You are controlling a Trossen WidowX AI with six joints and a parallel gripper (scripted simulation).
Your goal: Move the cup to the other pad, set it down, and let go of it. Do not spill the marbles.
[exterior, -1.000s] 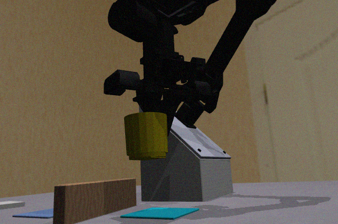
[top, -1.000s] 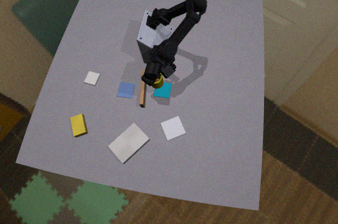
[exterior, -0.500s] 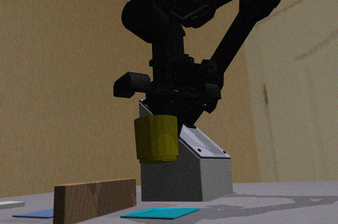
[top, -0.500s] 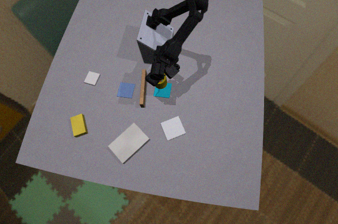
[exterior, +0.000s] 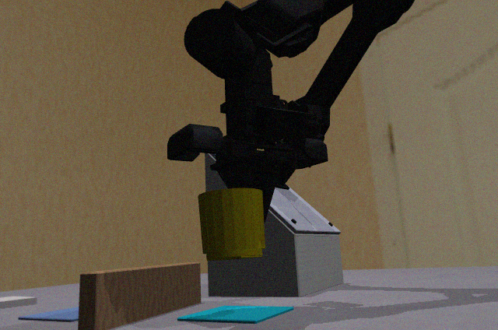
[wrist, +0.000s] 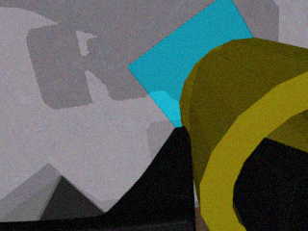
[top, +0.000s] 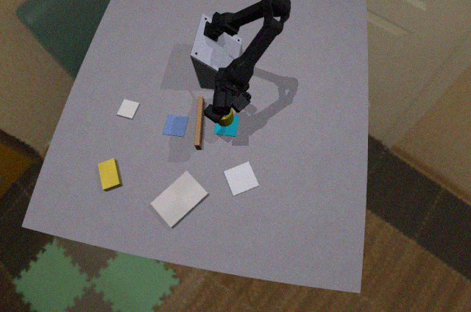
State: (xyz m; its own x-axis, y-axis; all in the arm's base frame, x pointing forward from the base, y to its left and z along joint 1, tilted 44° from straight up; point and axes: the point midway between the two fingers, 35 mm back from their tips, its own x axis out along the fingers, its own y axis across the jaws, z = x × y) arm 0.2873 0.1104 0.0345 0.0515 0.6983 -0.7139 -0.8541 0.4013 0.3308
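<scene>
A yellow cup (top: 226, 119) (exterior: 232, 223) (wrist: 250, 72) hangs in the air above the cyan pad (top: 228, 132) (exterior: 241, 314) (wrist: 168, 60), close to upright. My gripper (exterior: 263, 205) is shut on the cup's wall. In the wrist view a dark finger stands against the cup's side and the rim is near the camera. A trace of orange shows inside the cup in the top view; the marbles are otherwise hidden. The blue pad (top: 175, 125) (exterior: 52, 314) lies bare on the other side of the wooden barrier.
The wooden barrier (top: 199, 122) (exterior: 140, 292) stands upright between the two pads. The grey arm base (top: 205, 73) (exterior: 253, 278) is behind them. A yellow block (top: 109, 174), a large white block (top: 179, 199) and two white square pieces (top: 241, 178) (top: 128, 109) lie on the table.
</scene>
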